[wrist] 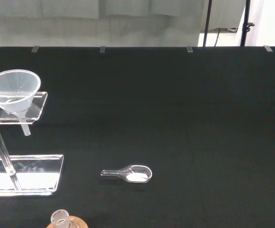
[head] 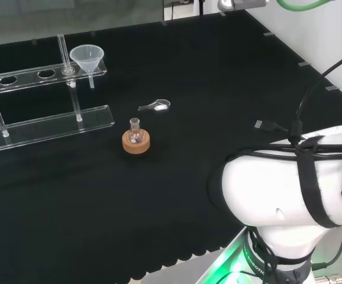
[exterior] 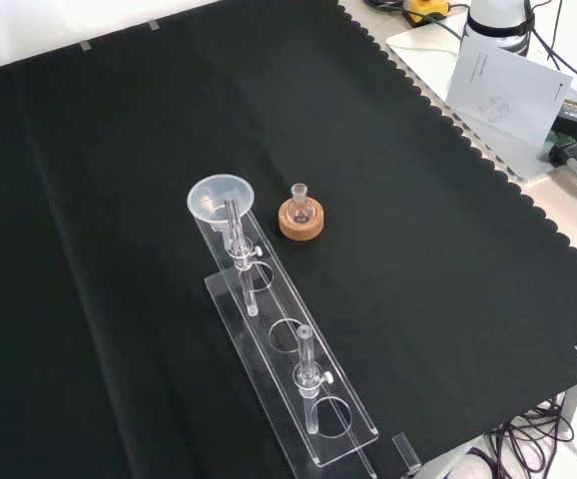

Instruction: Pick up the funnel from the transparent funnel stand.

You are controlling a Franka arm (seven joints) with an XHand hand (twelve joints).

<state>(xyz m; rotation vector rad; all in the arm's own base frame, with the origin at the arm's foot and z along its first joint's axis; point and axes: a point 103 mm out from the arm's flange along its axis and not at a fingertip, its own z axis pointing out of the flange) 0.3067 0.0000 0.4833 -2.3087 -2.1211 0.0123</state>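
Black cloth (head: 177,177) covers the bench. On it the funnel (head: 87,58) sits upright in the end hole of the clear stand (head: 35,74), mouth up, stem pointing straight down. Nearby are a small flask (head: 135,131) on a cork ring (head: 136,142) and a scoop (head: 157,106). Whether the hand is released or clenched cannot be told.

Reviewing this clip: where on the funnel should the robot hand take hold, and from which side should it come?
Probably the wide cone of the funnel, taken at its rim from above. It sits upright in the end hole of the transparent funnel stand, its stem hanging down through the shelf, so only the cone stands free and it must lift straight up. The stand's post rises close beside it, so come from the open end.
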